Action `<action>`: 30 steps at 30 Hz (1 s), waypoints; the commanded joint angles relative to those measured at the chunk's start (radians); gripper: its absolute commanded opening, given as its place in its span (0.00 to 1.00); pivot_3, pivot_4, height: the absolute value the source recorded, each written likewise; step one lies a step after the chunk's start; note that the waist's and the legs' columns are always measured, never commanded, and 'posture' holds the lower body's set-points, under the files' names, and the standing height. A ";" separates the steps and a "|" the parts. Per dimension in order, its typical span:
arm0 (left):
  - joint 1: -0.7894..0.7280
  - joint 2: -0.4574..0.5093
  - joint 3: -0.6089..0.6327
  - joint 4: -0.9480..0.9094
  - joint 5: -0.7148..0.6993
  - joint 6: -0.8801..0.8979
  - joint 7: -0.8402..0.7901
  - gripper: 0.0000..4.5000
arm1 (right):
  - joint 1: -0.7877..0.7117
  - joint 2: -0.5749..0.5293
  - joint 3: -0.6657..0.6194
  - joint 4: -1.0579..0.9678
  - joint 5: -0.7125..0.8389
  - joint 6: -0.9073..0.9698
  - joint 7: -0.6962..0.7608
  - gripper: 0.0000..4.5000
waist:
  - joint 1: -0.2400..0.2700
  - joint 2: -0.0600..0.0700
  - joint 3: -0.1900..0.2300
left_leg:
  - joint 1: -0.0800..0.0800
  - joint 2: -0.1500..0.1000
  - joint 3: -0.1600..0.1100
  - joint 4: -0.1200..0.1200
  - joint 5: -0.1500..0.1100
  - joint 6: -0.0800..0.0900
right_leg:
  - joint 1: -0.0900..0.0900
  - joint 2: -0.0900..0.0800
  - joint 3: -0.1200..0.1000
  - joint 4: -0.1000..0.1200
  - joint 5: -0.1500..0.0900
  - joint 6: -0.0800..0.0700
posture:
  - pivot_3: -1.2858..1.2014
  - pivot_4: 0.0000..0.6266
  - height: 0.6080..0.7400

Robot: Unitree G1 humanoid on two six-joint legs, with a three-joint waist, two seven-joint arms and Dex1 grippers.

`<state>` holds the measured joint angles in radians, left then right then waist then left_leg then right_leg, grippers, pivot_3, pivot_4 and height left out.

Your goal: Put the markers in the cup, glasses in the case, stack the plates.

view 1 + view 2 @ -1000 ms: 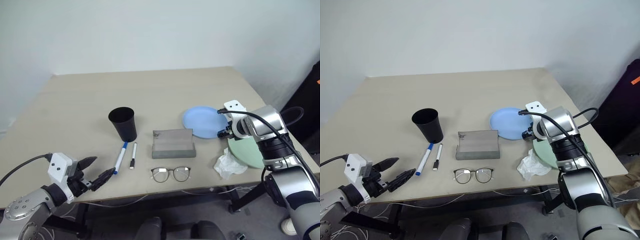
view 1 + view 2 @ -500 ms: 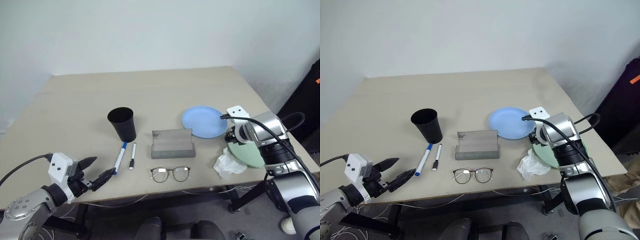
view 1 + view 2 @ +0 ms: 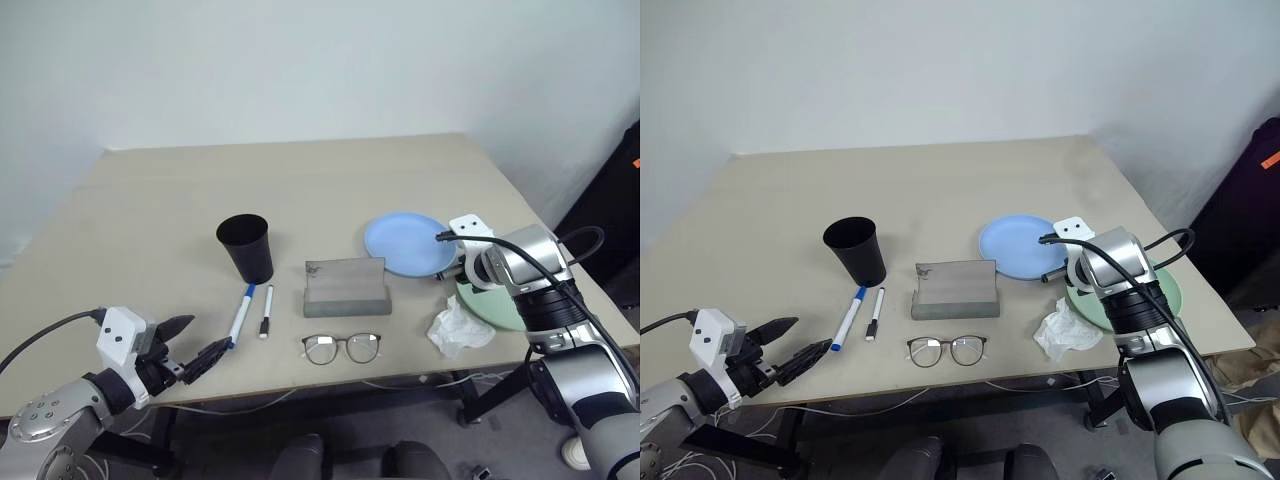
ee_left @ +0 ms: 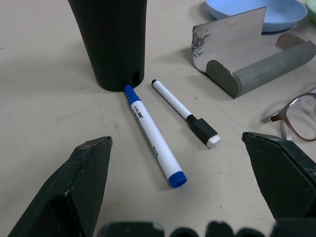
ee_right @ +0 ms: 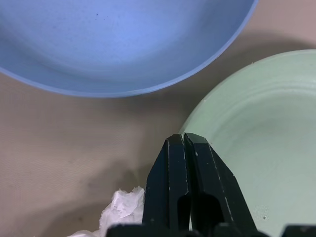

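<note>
On the right of the beige worktop (image 3: 150,200), the right gripper (image 5: 186,144) is hanging at the pale green plate (image 3: 500,305)'s near-left rim, fingers pressed together with nothing between them that I can make out. To stack well, it should catch the rim firmly and lift level towards the light blue plate (image 3: 405,243) just beside it. A second ago these fingers were apart. The left gripper (image 4: 185,170) is resting wide apart near the markers (image 4: 155,143).
</note>
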<state>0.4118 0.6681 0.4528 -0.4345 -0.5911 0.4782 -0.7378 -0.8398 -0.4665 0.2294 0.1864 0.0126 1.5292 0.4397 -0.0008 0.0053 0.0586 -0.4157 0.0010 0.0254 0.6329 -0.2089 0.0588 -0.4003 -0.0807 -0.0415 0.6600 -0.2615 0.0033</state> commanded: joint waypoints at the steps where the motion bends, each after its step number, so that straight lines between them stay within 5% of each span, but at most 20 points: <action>1: -0.009 0.001 0.019 -0.033 -0.004 -0.009 0.003 1.00 | -0.023 -0.006 -0.014 -0.006 0.013 -0.007 -0.021 0.01 | 0.000 0.000 0.000 | 0.000 0.000 0.000 0.000 0.000 0.000 | 0.000 0.000 0.000 0.000 0.000 0.000 | 0.52 0.00 1.00; 5: -0.010 0.001 0.016 -0.031 -0.002 -0.009 0.002 1.00 | -0.035 -0.012 -0.011 -0.019 0.010 -0.018 -0.021 0.14 | 0.000 0.000 0.000 | 0.000 0.000 0.000 0.000 0.000 0.000 | 0.000 0.000 0.000 0.000 0.000 0.000 | 0.52 0.00 1.00; 11: -0.011 0.002 0.013 -0.029 -0.003 -0.008 0.000 1.00 | -0.043 0.009 -0.015 -0.034 0.023 0.022 -0.025 0.58 | 0.000 0.000 0.000 | 0.000 0.000 0.000 0.000 0.000 0.000 | 0.000 0.000 0.000 0.000 0.000 0.000 | 0.52 0.00 1.00; 23: -0.003 0.000 0.018 -0.032 -0.003 -0.009 0.003 1.00 | 0.020 0.024 -0.013 -0.011 0.021 -0.009 -0.072 0.58 | 0.000 0.000 0.000 | 0.000 0.000 0.001 0.000 0.000 0.000 | -0.001 0.000 0.001 0.000 0.000 0.000 | 0.52 0.00 1.00; 30: -0.004 -0.001 0.030 -0.034 -0.022 -0.011 -0.010 1.00 | 0.018 0.029 -0.018 0.000 0.022 -0.027 -0.093 0.07 | -0.001 -0.001 -0.001 | 0.000 0.001 0.001 0.000 0.000 0.000 | -0.001 0.001 0.001 0.000 0.000 0.000 | 0.52 0.00 1.00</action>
<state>0.4173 0.6674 0.4533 -0.4346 -0.5958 0.4783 -0.7408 -0.8053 -0.4394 0.2262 0.1931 0.0343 1.5185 0.3626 -0.0021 0.0042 0.0579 -0.4156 0.0020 0.0264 0.6329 -0.2089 0.0587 -0.4009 -0.0800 -0.0407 0.6601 -0.2612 0.0029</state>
